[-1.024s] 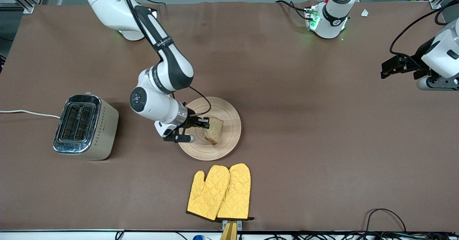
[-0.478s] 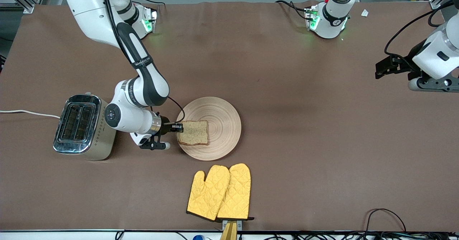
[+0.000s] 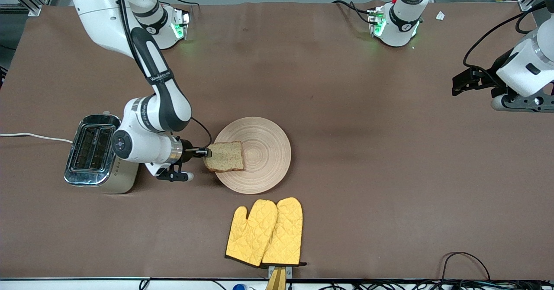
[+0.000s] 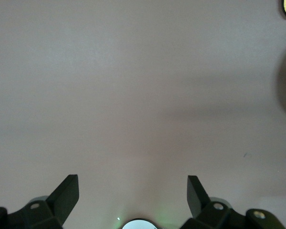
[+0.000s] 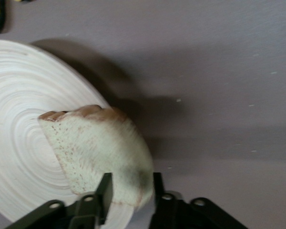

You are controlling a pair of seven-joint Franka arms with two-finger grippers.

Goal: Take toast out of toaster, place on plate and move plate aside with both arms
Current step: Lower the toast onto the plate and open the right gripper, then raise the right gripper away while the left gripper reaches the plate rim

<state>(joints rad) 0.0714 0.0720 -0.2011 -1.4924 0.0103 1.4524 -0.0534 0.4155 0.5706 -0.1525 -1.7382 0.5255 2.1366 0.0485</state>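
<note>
The right tool (image 3: 207, 153) has its jaws either side of one edge of the squarish speckled light-brown toast (image 3: 224, 156); whether they pinch it I cannot tell. The toast lies flat, straight ahead of that tool, overhanging the rim of the round pale wooden plate (image 3: 264, 160) on the toaster's side. The left tool (image 4: 132, 193), jaws wide apart, waits above bare counter (image 3: 368, 151), well away from the plate. The grip point is partly hidden.

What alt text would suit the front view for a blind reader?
The right end effector sits at the edge of a squarish brown toast slice overhanging a round pale wooden plate, beside a cream-and-chrome toaster.
</note>
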